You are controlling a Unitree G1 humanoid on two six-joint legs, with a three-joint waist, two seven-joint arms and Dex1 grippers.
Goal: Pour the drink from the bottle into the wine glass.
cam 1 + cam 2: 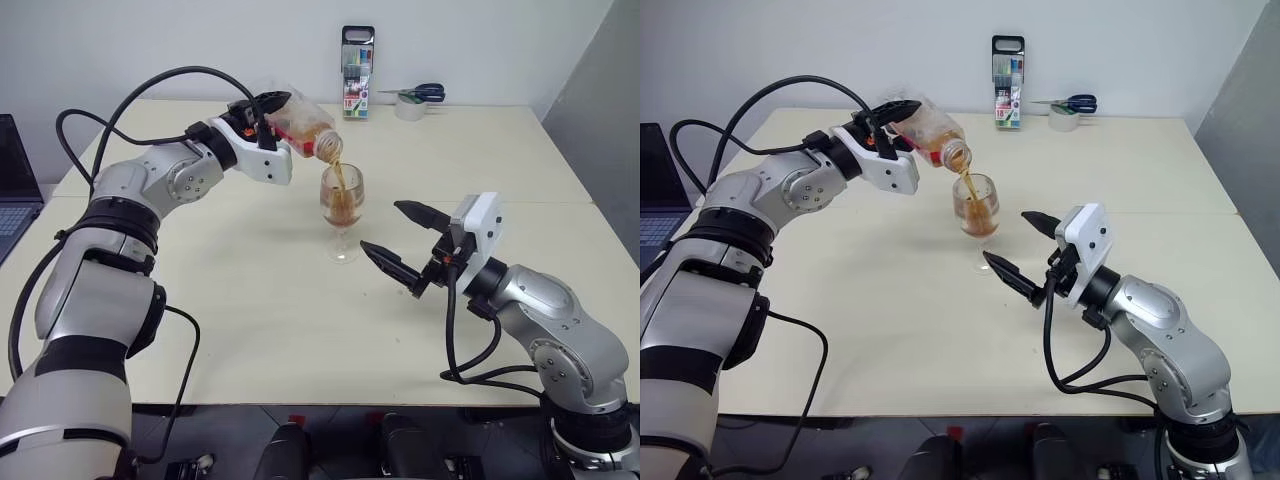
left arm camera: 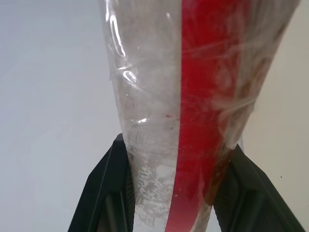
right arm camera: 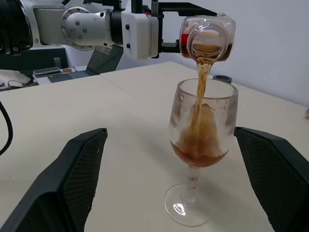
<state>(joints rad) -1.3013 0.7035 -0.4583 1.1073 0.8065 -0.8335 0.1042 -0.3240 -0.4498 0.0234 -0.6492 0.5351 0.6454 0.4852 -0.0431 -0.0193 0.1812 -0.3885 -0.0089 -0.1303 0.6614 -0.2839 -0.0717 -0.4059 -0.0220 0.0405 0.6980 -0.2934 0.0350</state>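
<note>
Left gripper point(image 1: 268, 108) clenched on bottle point(image 1: 300, 128), tipped mouth-down over wine glass point(image 1: 341, 205) so stream of drink point(image 3: 200, 92) lands inside the bowl. Glass upright on table point(image 1: 480, 160), mid-table, bowl partly filled, foot unsupported. Right gripper point(image 1: 400, 240) released, jaws spread wide, just beside the glass and apart from it, probably ready to steady it. Cap not findable. Bottle's remaining level hard to judge behind label and fingers. Marker pack point(image 1: 356, 72), tape roll point(image 1: 410, 106), scissors point(image 1: 425, 93) at far edge; laptop point(image 1: 15, 190) cut off at the left.
</note>
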